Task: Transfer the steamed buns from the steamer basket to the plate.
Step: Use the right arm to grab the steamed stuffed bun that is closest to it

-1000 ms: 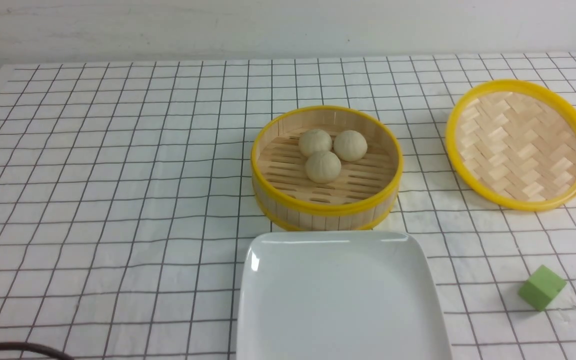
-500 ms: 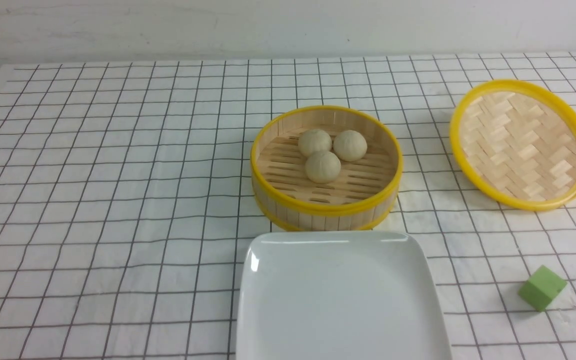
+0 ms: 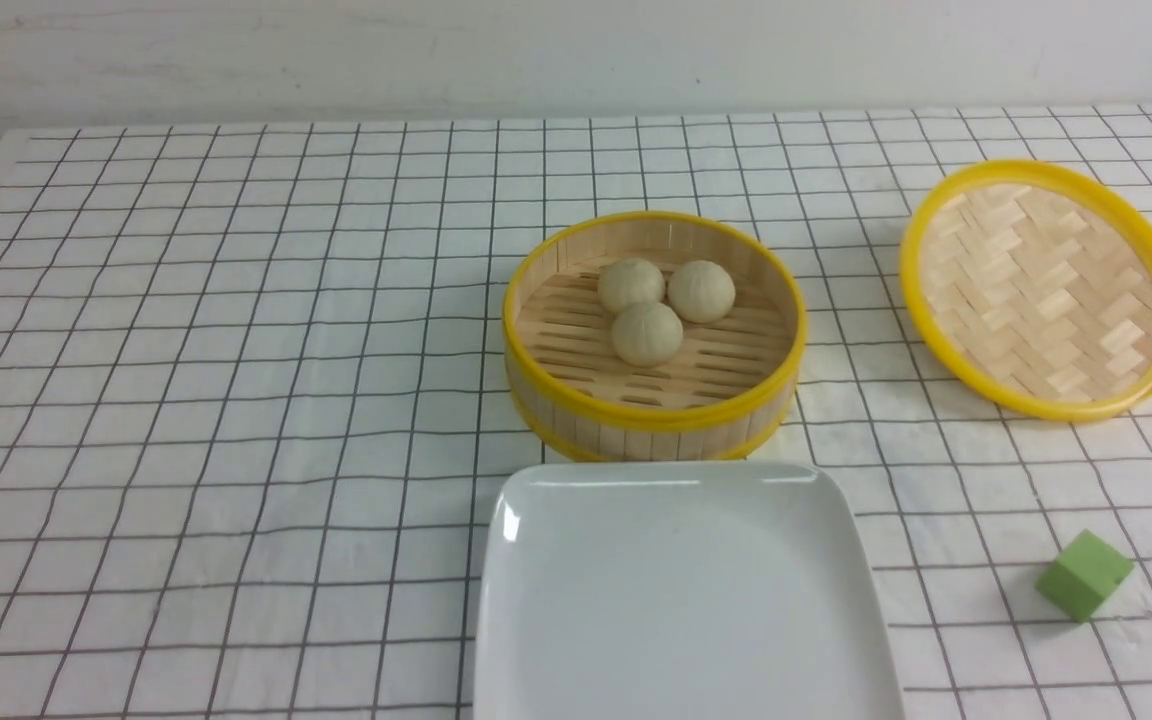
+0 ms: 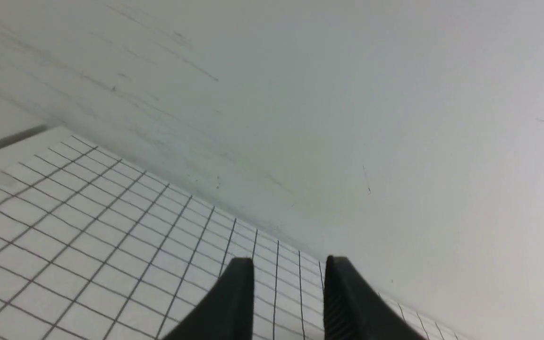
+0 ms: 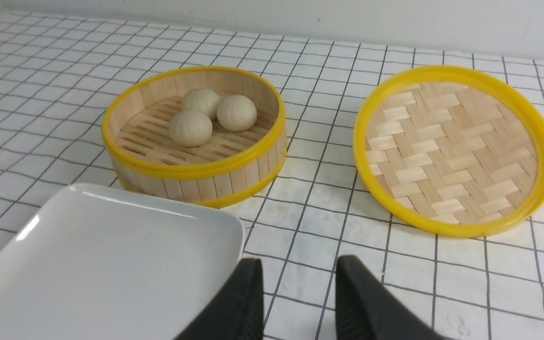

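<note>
Front view, steamer basket (image 3: pixel 636 440): stands upright near the middle of the surface (image 3: pixel 236 400), which is covered by a white cloth with a dark grid.
Front view, steamed buns (image 3: pixel 646 333): all three lie on the slatted floor inside the basket, bunched together and touching, two toward the far wall and one nearer the camera.
Front view, plate (image 3: pixel 681 600): white and square, just in front of the basket on the near side, close to its wall; nothing lies on it, and its near edge is cut off by the frame.
Front view, lid (image 3: pixel 1041 290): woven, yellow-rimmed, lying well to the right of the basket with its inner side up.
Front view, green block (image 3: pixel 1084 575): a small cube near the right edge, apart from the plate.
Front view, arms: neither shows.
Left wrist view, left gripper (image 4: pixel 289 264): raised over the gridded cloth and pointed toward the pale wall (image 4: pixel 347 94); the jaws stand a narrow gap apart with nothing between them.
Right wrist view, right gripper (image 5: pixel 299 264): above the cloth just beside the plate's corner, facing basket and lid; the jaws stand a narrow gap apart, holding nothing.
Right wrist view, buns: all three sit clustered in the basket, with the plate bare.
</note>
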`<state>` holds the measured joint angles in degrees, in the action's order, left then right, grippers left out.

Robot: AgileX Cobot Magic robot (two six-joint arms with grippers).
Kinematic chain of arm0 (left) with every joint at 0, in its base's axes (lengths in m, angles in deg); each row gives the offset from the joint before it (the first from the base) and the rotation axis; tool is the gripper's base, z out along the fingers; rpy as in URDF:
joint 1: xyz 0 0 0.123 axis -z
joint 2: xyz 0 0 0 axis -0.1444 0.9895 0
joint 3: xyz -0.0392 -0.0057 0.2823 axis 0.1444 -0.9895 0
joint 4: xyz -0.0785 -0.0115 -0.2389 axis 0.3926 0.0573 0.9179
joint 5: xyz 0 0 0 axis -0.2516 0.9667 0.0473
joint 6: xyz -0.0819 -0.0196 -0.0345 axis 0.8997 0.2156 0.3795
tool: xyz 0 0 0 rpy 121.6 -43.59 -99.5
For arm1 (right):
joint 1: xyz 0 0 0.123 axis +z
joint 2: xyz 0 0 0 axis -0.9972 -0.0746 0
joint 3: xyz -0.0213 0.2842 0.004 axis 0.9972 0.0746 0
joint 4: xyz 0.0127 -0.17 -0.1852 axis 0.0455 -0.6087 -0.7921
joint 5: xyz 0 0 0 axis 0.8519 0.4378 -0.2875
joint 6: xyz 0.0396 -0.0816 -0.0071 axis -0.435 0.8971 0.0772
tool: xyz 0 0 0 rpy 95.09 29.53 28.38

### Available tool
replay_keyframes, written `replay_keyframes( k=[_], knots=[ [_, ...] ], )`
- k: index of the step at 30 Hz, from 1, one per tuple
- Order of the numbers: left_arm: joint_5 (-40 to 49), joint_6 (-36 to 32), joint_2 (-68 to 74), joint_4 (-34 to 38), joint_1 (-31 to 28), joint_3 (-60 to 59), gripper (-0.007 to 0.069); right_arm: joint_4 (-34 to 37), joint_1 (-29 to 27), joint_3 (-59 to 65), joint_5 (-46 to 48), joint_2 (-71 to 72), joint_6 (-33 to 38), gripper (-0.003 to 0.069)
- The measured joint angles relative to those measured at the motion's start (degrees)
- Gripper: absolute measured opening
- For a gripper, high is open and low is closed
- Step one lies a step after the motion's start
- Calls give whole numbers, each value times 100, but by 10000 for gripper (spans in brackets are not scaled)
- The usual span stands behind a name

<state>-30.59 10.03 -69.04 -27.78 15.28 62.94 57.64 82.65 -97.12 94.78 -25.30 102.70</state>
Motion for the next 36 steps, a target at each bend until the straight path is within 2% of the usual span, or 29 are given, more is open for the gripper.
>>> replay_keyframes(
  k=[4,7,10,14,15,20,23,25,29,30,31,32,36],
  knots=[
    [275,-244,551,-7,485,334,242,88,0,-367,0,-713,227,240],
    [573,-854,1270,-20,1173,772,242,336,0,-790,0,-1456,301,240],
    [614,-1205,1687,-31,1505,1025,242,666,0,-993,-11,-1832,481,240],
    [619,-1497,2523,-153,1943,1359,242,1611,0,-1426,178,-2637,1448,240],
    [619,-1505,2555,-153,1943,1363,242,1647,0,-1446,198,-2672,1495,240],
    [613,-1422,3156,-971,1978,1383,242,2498,11,-1793,631,-3413,2464,240],
    [580,-1100,3260,-1671,1978,1383,242,2793,11,-1821,571,-3579,2820,240],
    [567,-653,3273,-2333,1978,1390,242,3001,11,-1826,482,-3659,3054,240],
    [602,734,3314,-3778,1978,1390,242,3376,11,-1845,438,-3862,3598,240],
    [599,804,3314,-3853,1978,1390,242,3396,11,-1844,438,-3876,3636,240],
    [645,1351,3360,-4493,1978,1390,242,3452,11,-1844,438,-4009,3771,240],
    [656,1677,3382,-4801,1978,1390,242,3458,11,-1859,444,-4103,3823,240],
    [609,2628,3416,-5348,1978,1390,242,3452,11,-2049,489,-4438,3866,240]
  ],
)
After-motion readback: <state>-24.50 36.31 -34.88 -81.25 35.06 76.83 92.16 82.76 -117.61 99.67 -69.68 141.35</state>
